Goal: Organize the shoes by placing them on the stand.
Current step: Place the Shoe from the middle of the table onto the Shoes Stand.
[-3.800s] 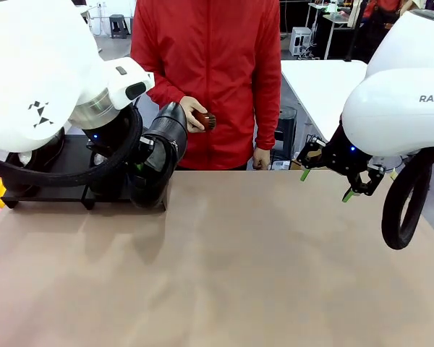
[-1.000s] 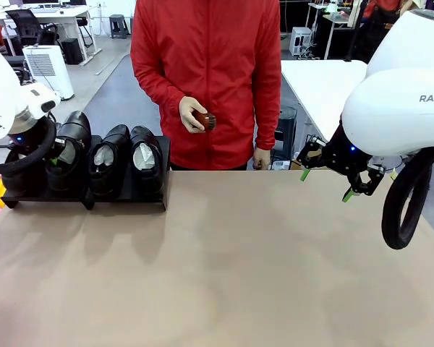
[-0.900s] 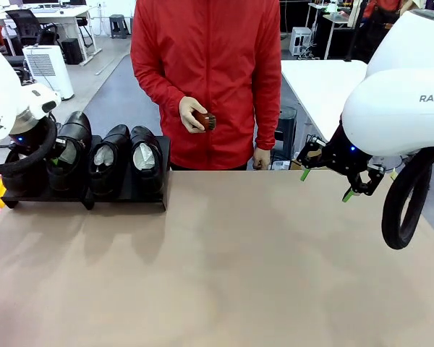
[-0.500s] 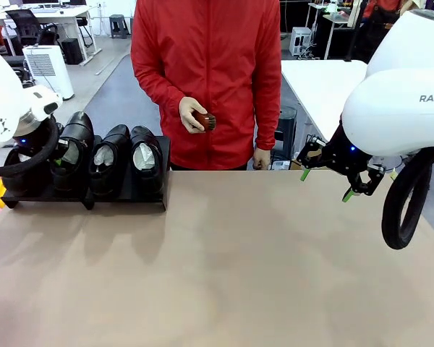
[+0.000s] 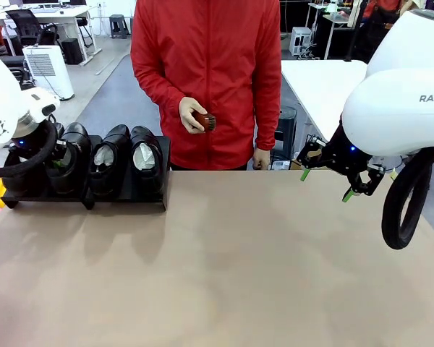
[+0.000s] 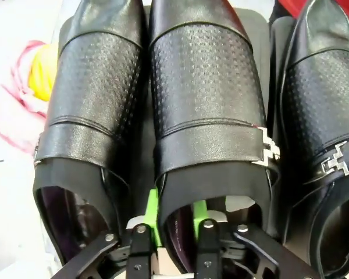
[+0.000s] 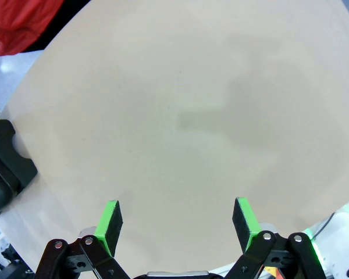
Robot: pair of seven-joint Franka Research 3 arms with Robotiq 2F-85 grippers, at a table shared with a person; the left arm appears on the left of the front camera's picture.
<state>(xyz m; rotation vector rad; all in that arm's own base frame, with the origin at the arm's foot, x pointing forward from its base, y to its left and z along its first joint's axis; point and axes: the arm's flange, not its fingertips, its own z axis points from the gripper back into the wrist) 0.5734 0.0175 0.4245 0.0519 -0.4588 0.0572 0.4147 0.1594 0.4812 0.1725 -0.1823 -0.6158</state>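
**Left gripper at shoe collar, shoe seated on stand**

Left gripper [image 6: 173, 224] straddles the heel collar of a shoe [image 6: 206, 110], pads loosely pinching it; toe points directly away. Shoe rests on the stand [image 5: 141, 195]. Right gripper [image 5: 325, 186] spread, well apart.

Bright even indoor light; soft shadows; glossy sheen; wrist views edge-distorted.

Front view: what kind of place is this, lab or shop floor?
Probably a robotics lab or an office-style workspace. Behind the person stand white desks, an office chair and a white floor unit, on a grey floor.
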